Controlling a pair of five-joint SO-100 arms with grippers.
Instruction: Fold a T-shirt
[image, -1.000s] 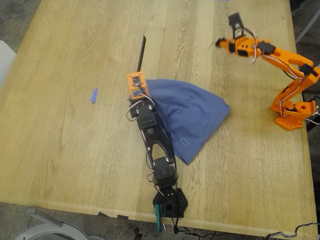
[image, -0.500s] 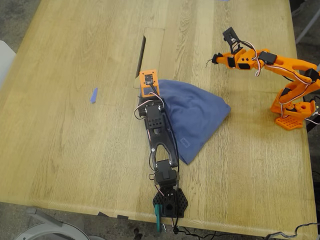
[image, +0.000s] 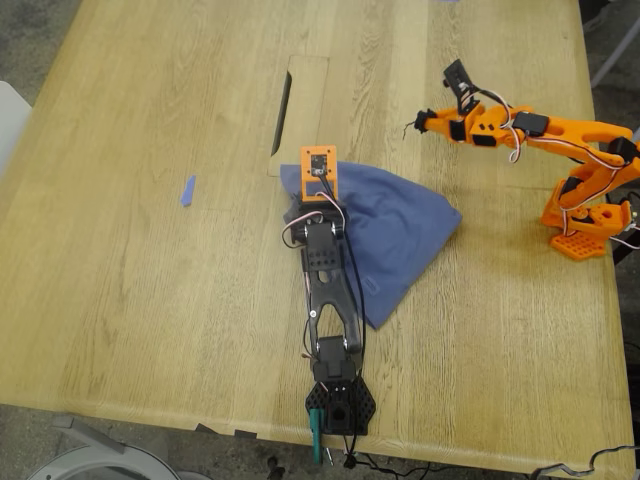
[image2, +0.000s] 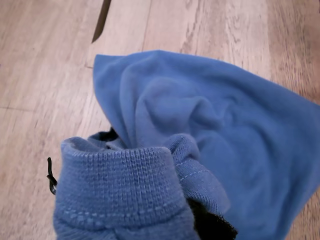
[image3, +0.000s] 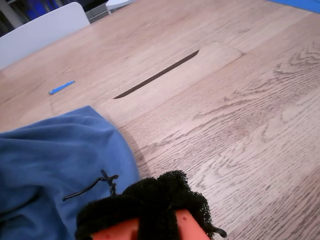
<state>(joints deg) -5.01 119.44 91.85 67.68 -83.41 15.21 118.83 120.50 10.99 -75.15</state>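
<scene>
The blue-purple T-shirt (image: 400, 230) lies bunched in a rounded heap at the table's middle; its print is hidden. My first gripper (image: 318, 195), on the black arm, is shut on the shirt's ribbed collar edge at the heap's end toward the exterior view's left. In the first wrist view the collar (image2: 120, 185) covers the jaws and the rest of the shirt (image2: 225, 125) trails beyond. My second gripper (image: 416, 122), on the orange arm, hovers empty above bare table beyond the shirt. Its black-padded jaws look shut (image3: 150, 210), with the shirt (image3: 45, 160) beside them.
A tiny blue strip (image: 187, 190) lies on the table toward the exterior view's left, also in the second wrist view (image3: 61, 88). A dark slot (image: 282, 110) cuts the tabletop behind the shirt. A white chair (image3: 45, 27) stands past the table edge.
My first gripper has carried the collar edge toward the exterior view's right and a little farther back, folding that end over the heap. My second gripper has lowered and swung slightly toward the shirt.
</scene>
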